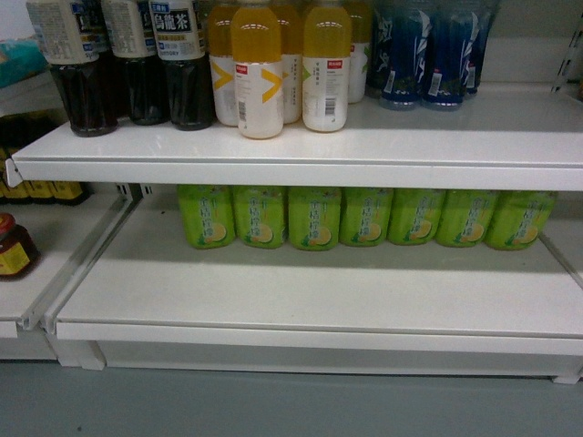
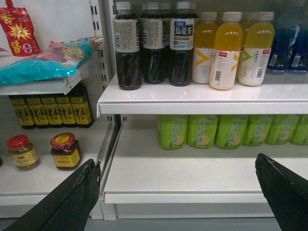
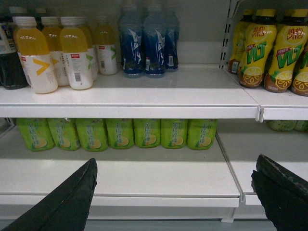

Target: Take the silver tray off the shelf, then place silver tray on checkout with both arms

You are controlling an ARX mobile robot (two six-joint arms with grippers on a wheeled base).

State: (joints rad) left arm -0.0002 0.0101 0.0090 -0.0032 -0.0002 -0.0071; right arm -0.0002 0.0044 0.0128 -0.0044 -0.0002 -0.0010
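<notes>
The shelf (image 1: 301, 168) is a long white board, and a second white board (image 1: 310, 305) lies under it. The silver tray does not show in any of the three views, so I cannot tell where it is.

On the upper board stand, from left to right, dark tea bottles (image 1: 127, 64) filled with almost black liquid, orange drink bottles (image 1: 258, 73) with white labels, and blue bottles (image 1: 428, 59). At the back of the lower board stands a row of green drink packs with a lemon picture on them. In the right wrist view, yellow lemon-tea bottles (image 3: 257, 48) fill the neighbour shelf on the right. In the left wrist view, a teal bag (image 2: 48, 62) lies on a side shelf, dark bottles with yellow labels (image 2: 50, 110) stand below it, and two small jars (image 2: 66, 150) with red lids hold perhaps a sauce; the picture is too blurred to be sure.

The left gripper (image 2: 178, 192) has its fingers wide apart and holds nothing. The right gripper (image 3: 175, 192) is also spread wide and holds nothing.
</notes>
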